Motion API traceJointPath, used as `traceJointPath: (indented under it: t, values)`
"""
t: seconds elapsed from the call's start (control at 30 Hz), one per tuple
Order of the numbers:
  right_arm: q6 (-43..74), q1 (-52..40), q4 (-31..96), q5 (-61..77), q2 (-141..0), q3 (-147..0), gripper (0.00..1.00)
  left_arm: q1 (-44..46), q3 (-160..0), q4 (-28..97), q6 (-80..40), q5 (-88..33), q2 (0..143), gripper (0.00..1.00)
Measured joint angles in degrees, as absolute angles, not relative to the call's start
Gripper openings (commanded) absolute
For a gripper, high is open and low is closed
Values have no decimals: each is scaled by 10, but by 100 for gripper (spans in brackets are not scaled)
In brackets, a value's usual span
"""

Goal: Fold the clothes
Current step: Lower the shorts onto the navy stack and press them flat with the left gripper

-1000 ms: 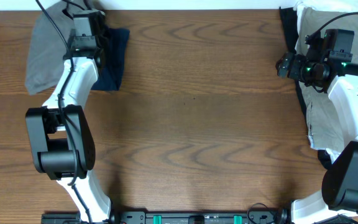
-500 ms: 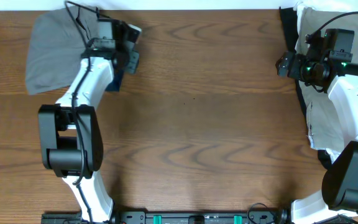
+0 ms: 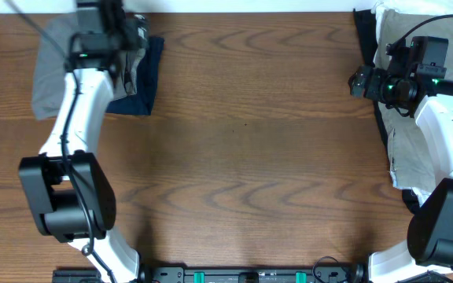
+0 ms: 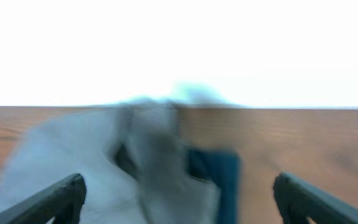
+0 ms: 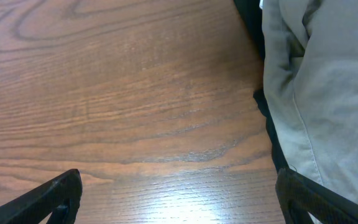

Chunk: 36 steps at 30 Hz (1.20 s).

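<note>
A grey garment lies at the table's far left, with part of it draped onto a dark navy garment beside it. My left gripper hovers over them near the far edge. In the blurred left wrist view its jaws stand wide; the left gripper holds nothing, with the grey cloth and navy cloth below. A pile of light beige clothes on a black garment sits at the right. My right gripper is open beside it, and the right gripper hangs over bare wood next to the beige cloth.
The brown wooden table spreads between the two piles. Its far edge meets a white wall. Both arm bases stand at the near edge. The black garment's edge runs along the beige pile.
My left gripper has opened and let go of the grey cloth, swinging from over the navy garment back left toward the far edge. The right arm has not moved.
</note>
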<state>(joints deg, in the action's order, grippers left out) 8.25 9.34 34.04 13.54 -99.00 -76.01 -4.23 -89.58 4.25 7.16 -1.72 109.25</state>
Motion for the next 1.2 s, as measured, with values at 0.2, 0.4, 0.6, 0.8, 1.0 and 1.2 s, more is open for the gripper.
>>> traceJointPath:
  t: [0.2,0.4,0.6,0.8,1.0,1.2]
  values:
    - [64,93,352,135,-995,-760,99,-88,-898,-96,44,7,1167,98]
    - [45,93,353,135,-1000,-760,99,-104,-898,-137,10,21,1268,98]
    - [37,93,353,135,-1001,-760,99,-90,-899,-151,-13,35,1345,98]
    - [34,93,353,135,-1001,-760,99,-76,-913,-153,-15,65,1362,98]
    - [25,90,333,136,-1001,-760,99,-62,-914,-135,-15,70,1356,98]
    - [-7,74,307,150,-1001,-766,99,-46,-902,-38,-22,48,1291,98]
